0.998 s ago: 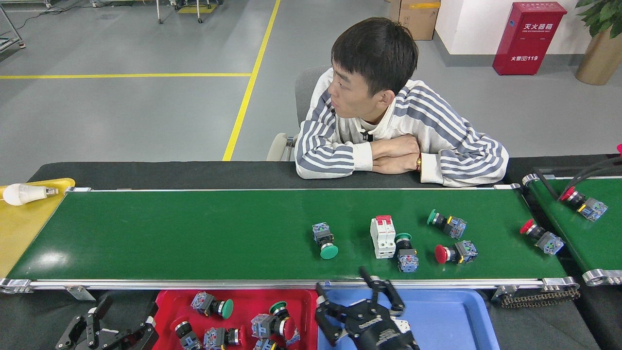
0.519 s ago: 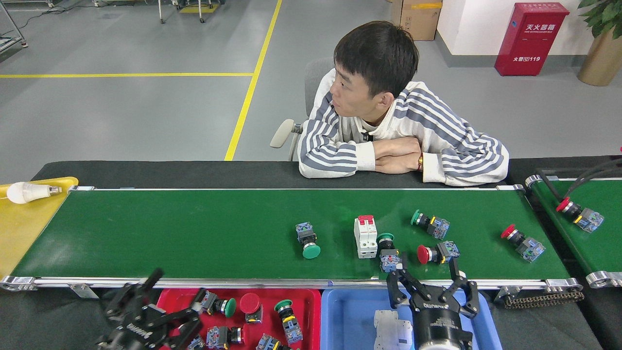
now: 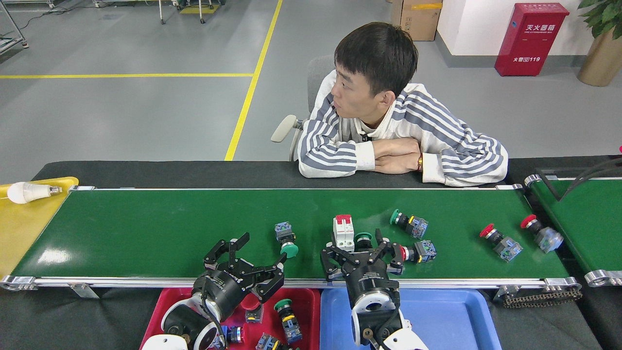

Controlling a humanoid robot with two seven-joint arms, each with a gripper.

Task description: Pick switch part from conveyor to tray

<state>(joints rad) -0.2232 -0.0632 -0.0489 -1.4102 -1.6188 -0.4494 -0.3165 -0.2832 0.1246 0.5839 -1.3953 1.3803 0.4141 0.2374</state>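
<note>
The conveyor [image 3: 146,233] carries several switch parts across its right half. A green-capped part [image 3: 286,239] lies just beyond my left gripper [image 3: 247,260], which hangs open over the belt's near edge. My right gripper [image 3: 359,250] is open too, its fingers [image 3: 388,245] spread just in front of a green-capped part [image 3: 363,238] that it partly hides. A white breaker with a red top [image 3: 343,232] stands left of that part, and a red-capped part [image 3: 418,251] lies right of it. The red tray [image 3: 306,304] holds several parts. The blue tray [image 3: 437,316] lies beside it.
Further parts lie at the right: a green-capped one [image 3: 408,223] and two red-capped ones [image 3: 500,240] [image 3: 542,233]. A person [image 3: 388,141] leans folded arms on the far side. A yellow tray [image 3: 19,228] with a light bulb [image 3: 26,192] stands left. A second green belt [image 3: 593,218] starts at the right.
Both arms have reached forward from over the trays to the belt's near edge. The parts on the belt have drifted left. Both grippers stay open.
</note>
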